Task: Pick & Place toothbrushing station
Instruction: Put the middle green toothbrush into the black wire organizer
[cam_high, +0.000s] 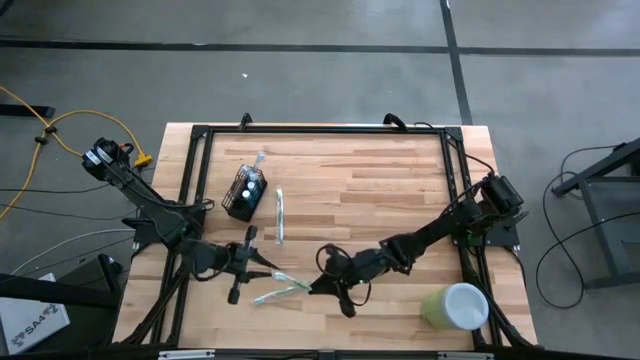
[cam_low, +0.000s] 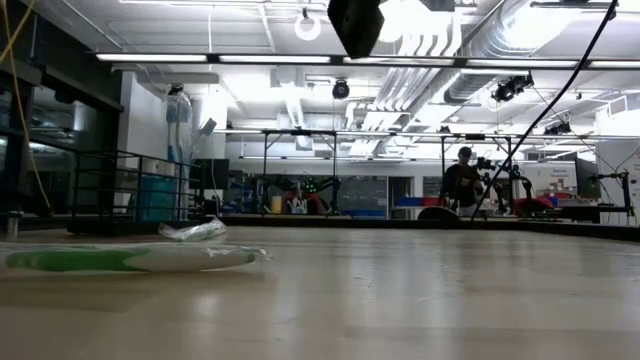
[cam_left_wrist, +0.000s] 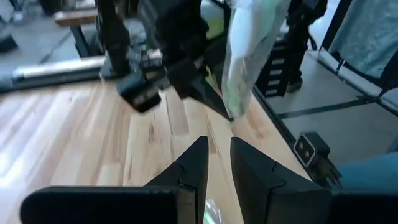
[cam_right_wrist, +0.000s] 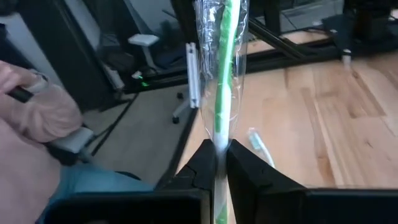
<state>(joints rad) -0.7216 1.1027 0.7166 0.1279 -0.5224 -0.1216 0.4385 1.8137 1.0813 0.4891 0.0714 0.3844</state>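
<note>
Pale butcher-block worktop (cam_high: 360, 190) inside a black frame fills the scene, with a workshop hall behind. Both arms reach high above the table toward the near middle. The right tool (cam_right_wrist: 221, 163) has its fingers clamped on a green toothbrush in clear wrap (cam_right_wrist: 222, 81), holding it upright off the wood. The left tool (cam_left_wrist: 217, 163) sits just left of it near the front edge, fingers close together with a narrow gap, gripping nothing. Another wrapped toothbrush (cam_high: 281, 291) lies between the two arms. The black wire-mesh holder cup (cam_high: 245, 194) stands far left; a white packet (cam_high: 280, 216) lies beside it. A pale green cup (cam_high: 456, 305) sits near right. Large letters are printed on a white box at the lower left.
</note>
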